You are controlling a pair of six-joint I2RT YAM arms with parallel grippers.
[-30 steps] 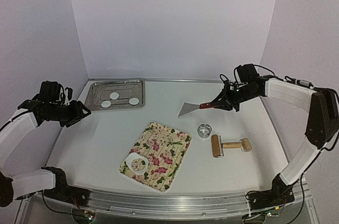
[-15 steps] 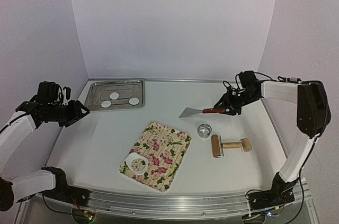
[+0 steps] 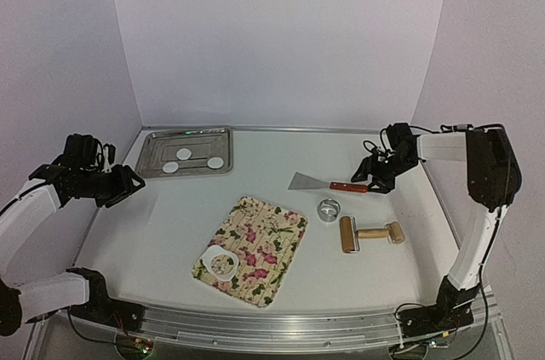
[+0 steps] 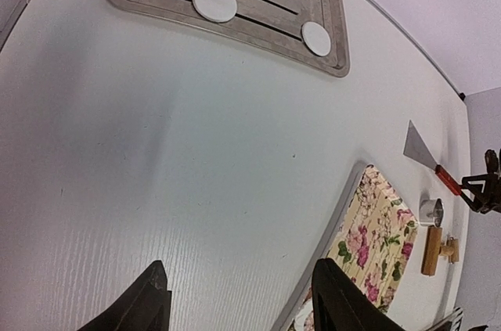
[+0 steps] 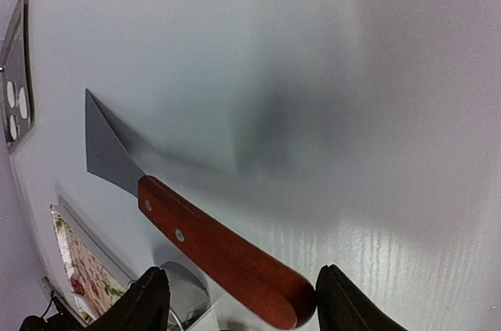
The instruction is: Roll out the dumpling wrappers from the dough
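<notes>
Red-handled scraper (image 5: 211, 249) lies, seemingly loose, inside spread right gripper (image 5: 239, 284); left gripper (image 4: 241, 268) gapes above table (image 4: 196, 151).

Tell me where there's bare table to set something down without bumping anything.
The widest bare table lies left of centre, between the tray and the floral mat. The back strip between tray and scraper is also free. The right side is crowded: scraper, ring cutter and roller sit close together.

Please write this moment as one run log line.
scraper: flat on table | right gripper: open at its handle | left gripper: open above table | wrappers: three in tray
</notes>
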